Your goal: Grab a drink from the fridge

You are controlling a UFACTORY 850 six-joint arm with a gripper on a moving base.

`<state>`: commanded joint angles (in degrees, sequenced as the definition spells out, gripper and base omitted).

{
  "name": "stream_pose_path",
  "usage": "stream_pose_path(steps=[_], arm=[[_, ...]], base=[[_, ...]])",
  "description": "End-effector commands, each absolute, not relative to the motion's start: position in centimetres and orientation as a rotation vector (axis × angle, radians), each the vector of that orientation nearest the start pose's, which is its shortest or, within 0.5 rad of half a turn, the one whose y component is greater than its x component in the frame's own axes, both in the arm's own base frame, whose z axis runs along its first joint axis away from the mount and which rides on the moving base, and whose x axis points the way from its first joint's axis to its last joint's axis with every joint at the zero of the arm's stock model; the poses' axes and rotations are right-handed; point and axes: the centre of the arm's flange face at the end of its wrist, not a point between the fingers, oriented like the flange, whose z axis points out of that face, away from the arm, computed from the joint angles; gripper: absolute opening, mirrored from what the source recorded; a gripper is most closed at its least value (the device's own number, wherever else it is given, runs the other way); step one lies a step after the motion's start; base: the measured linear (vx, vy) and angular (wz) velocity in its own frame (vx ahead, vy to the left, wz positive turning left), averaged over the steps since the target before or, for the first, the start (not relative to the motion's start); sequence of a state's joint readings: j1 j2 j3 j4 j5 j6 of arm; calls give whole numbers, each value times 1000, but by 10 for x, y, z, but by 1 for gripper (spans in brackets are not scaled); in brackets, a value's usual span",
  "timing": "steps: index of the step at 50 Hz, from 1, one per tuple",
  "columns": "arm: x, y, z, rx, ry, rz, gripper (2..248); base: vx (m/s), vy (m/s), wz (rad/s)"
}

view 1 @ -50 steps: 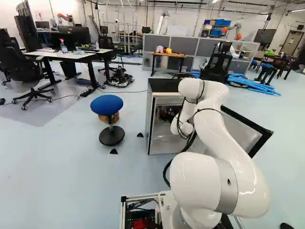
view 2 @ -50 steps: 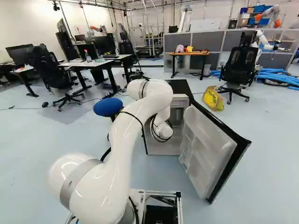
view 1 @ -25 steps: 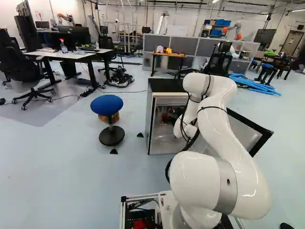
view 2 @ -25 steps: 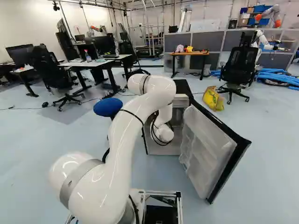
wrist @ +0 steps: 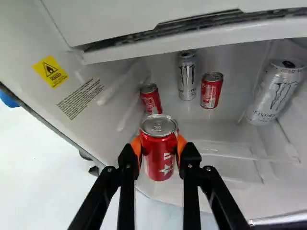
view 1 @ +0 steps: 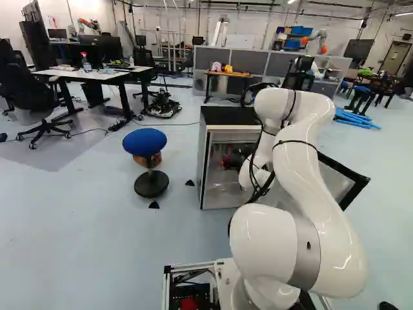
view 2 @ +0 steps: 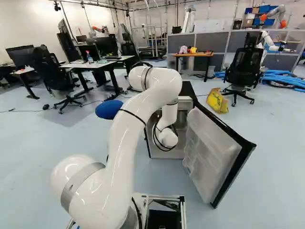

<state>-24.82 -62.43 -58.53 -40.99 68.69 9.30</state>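
The red aluminium drink can with a silver lid (wrist: 159, 160) was squeezed from both sides by the black two-fingered gripper (view 1: 232, 159) at the squat, black-topped fridge (view 1: 226, 116), twelve o'clock from the base. With twelve straight ahead of the fingers, I saw a white inner wall (wrist: 110, 67) at ten and a white ledge (wrist: 192, 40) crossing at twelve. A second red can (wrist: 151, 99) stood just beyond the held one; a slim silver can (wrist: 187, 76) and a third red can (wrist: 211, 90) were at one, a large silver can (wrist: 273, 93) at two, with room short of it. The black-edged white door (view 2: 209, 152) hung open at one from the base. Compared with a second earlier, the white arm's (view 1: 322, 187) elbow was higher and its wrist nearer three o'clock, the can moving with it.
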Motion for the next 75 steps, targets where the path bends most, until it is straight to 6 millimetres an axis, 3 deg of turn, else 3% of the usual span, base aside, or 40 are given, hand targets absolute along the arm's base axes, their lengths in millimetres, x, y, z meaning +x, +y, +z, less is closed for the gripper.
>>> stream_pose_path(steps=[53, 75], arm=[[397, -201, 158, -2497, 107, -1536, 93], [376, -199, 189, -2500, 126, -1570, 93]], base=[[0, 0, 0], [0, 0, 0]])
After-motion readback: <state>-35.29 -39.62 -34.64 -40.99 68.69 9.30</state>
